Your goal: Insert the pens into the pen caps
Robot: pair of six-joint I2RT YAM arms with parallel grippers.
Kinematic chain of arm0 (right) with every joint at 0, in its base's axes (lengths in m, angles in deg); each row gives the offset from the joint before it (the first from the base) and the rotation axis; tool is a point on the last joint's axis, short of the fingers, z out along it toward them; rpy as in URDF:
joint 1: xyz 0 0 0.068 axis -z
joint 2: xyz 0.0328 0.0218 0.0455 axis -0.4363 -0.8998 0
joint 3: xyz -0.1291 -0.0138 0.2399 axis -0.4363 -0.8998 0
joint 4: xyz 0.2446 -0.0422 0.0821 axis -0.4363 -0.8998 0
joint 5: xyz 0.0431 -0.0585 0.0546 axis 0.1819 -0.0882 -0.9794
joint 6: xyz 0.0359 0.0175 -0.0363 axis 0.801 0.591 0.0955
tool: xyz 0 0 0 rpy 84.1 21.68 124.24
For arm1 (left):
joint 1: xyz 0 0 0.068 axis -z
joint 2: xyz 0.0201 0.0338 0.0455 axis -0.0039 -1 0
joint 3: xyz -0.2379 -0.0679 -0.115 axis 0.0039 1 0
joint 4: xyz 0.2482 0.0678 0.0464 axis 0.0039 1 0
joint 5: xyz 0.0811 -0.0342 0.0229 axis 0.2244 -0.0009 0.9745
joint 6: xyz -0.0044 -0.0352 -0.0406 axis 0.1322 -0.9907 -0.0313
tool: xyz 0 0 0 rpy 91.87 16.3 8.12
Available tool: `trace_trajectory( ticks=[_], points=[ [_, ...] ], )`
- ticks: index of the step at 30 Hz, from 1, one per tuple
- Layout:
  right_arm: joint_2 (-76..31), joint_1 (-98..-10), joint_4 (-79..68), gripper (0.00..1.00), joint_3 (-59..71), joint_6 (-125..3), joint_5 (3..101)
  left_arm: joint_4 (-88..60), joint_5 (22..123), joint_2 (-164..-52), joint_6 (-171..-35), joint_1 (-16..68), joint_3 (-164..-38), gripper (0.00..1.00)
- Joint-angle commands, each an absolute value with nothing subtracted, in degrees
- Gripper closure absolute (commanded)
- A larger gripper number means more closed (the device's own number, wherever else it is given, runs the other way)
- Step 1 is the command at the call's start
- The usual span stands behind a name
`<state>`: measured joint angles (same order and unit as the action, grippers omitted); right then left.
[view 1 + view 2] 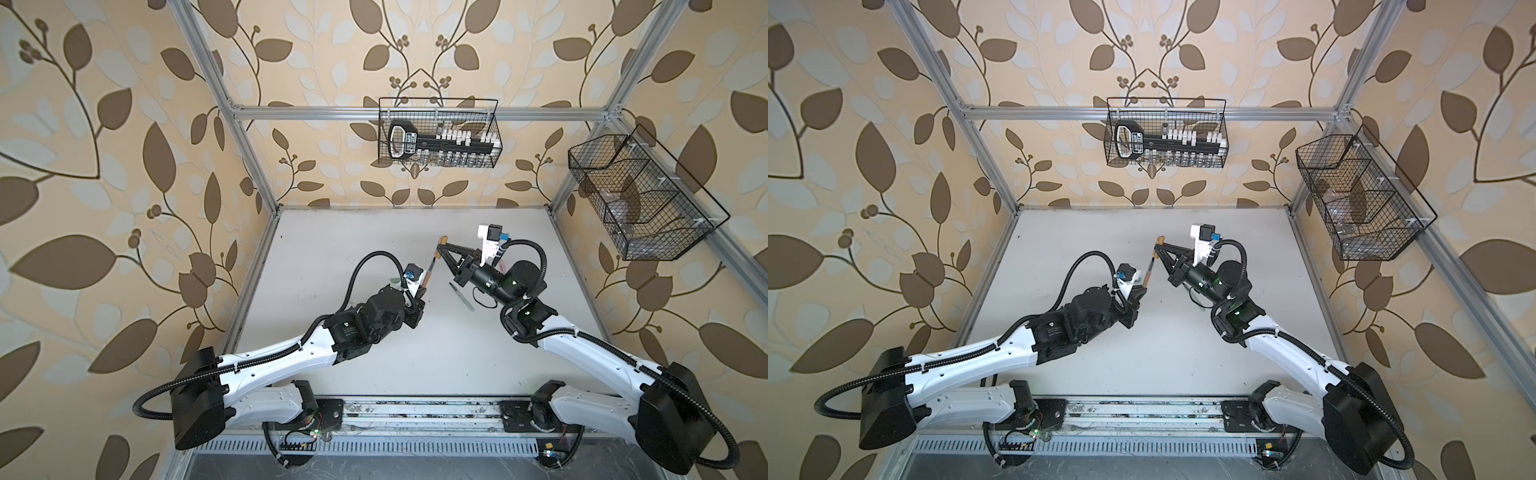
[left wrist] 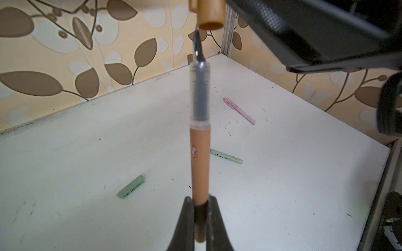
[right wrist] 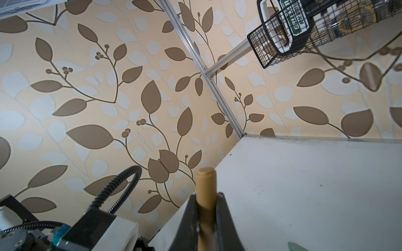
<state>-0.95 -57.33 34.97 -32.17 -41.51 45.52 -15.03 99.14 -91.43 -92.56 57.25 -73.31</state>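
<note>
The left fingers (image 2: 187, 217) pinch one tan-brown pen (image 2: 199, 156), its tip near the open end of one tan-brown cap (image 3: 206, 182), which is pinched by the right fingers (image 3: 189, 217). The worktop (image 2: 282, 184) carries one green cap (image 2: 131, 187), one green pen (image 2: 226, 157) and one pink pen (image 2: 239, 110). There are two wire baskets: the rear basket (image 1: 490, 124) holds a black-handled tool (image 1: 401, 139); the contents of the side basket (image 1: 665, 241) are unclear.

bright, even, diffuse light; only faint soft shadows on the white table (image 1: 395, 353) in both top views. strong wide-angle bending toward the edges there, slightly soft corners. left wrist: soft focus on the close tan pen (image 2: 200, 165), sharper on the table surface beyond. right wrist: blurred close tan cap (image 3: 206, 187), crisp wallpaper (image 3: 87, 87) behind.
</note>
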Motion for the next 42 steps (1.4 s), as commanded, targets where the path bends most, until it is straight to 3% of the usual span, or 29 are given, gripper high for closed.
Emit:
trace_trajectory(
  ticks=[1, 28, 42],
  points=[
    [-1.8, -57.2, 36.7, 1.00, -30.3, -41.5, 45.2, -17.2, 100.4, -90.1, -91.7, 57.7, -74.7, 1.00],
    [-0.8, -56.3, 33.3, 1.00, -25.4, -44.2, 44.9, -16.9, 100.5, -89.5, -91.7, 57.7, -74.5, 1.00],
    [-3.9, -57.9, 37.5, 1.00, -29.3, -40.5, 44.6, -16.6, 100.8, -89.3, -91.3, 57.7, -74.7, 1.00]
  ],
)
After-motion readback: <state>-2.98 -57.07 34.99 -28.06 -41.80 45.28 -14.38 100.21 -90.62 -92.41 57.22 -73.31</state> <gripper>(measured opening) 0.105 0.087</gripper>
